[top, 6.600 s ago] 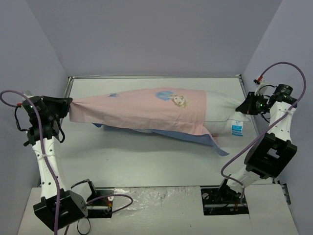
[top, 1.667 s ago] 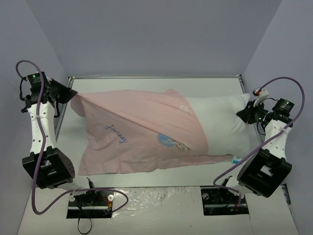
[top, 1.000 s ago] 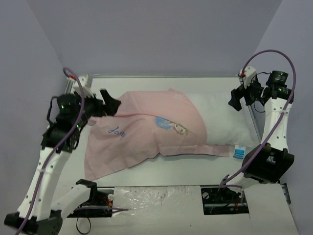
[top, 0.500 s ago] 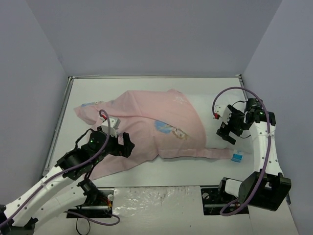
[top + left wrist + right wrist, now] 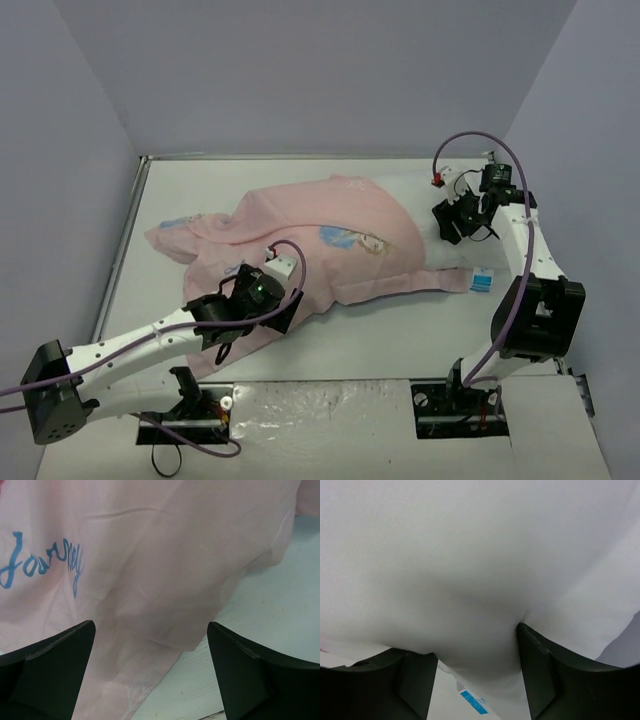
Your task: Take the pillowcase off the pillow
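Pink pillowcase lies rumpled over the left and middle of the pillow, whose bare white right end rests on the bench. We see the right pincer part-closed on a bulge of that bare end. The left pincer is spread wide and empty above slack pink cloth. We judge the pull best made by gathering cloth alone, clear of the stuffing, then drawing it leftward, directly away from the anchoring right grip.
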